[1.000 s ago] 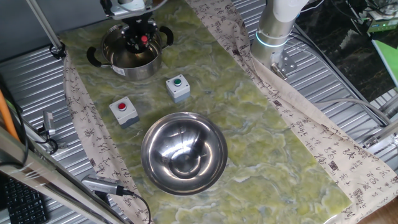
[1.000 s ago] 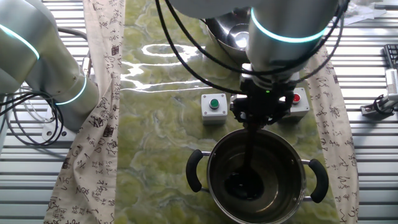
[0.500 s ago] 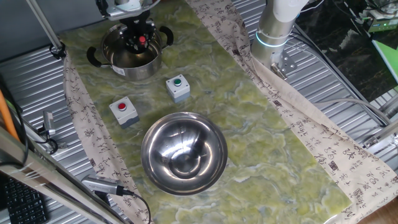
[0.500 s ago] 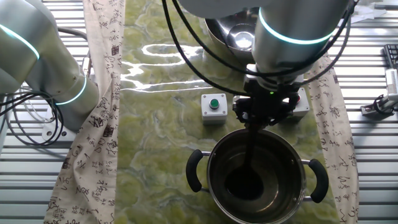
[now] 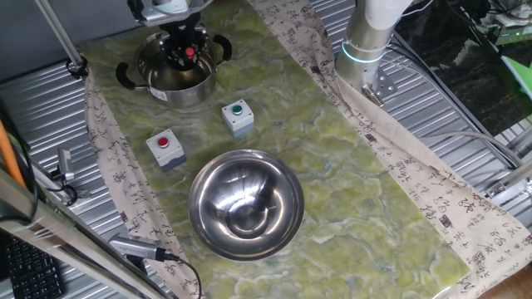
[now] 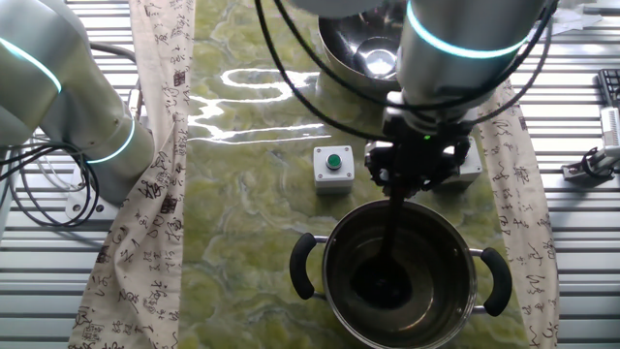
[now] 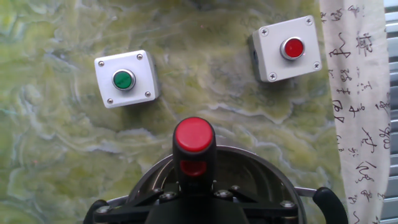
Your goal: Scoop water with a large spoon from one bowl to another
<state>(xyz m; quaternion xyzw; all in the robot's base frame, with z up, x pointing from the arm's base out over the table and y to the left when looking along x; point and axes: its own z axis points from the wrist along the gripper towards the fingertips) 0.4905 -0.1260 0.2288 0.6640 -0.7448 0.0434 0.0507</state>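
The small steel pot (image 5: 176, 80) with two black loop handles stands at the far left of the green mat; it also shows in the other fixed view (image 6: 341, 254) and the hand view (image 7: 151, 180). My gripper (image 5: 184, 43) hangs over it, shut on the large spoon (image 7: 193, 138), whose red cap faces the hand camera. The spoon's dark shaft (image 6: 394, 228) runs straight down into the pot, its scoop near the bottom. Water shows only as faint glints inside the pot. The wide shiny bowl (image 5: 245, 205) sits near the mat's front, apart from the gripper (image 6: 418, 173).
A grey box with a green button (image 5: 237, 116) and one with a red button (image 5: 165, 148) lie between pot and bowl; both show in the hand view (image 7: 124, 79) (image 7: 289, 48). The arm's base (image 5: 366, 50) stands at the mat's far right. Printed cloth borders the mat.
The gripper has drifted slightly sideways over the pot with the spoon still held in it. Pot, bowl and button boxes have not moved.
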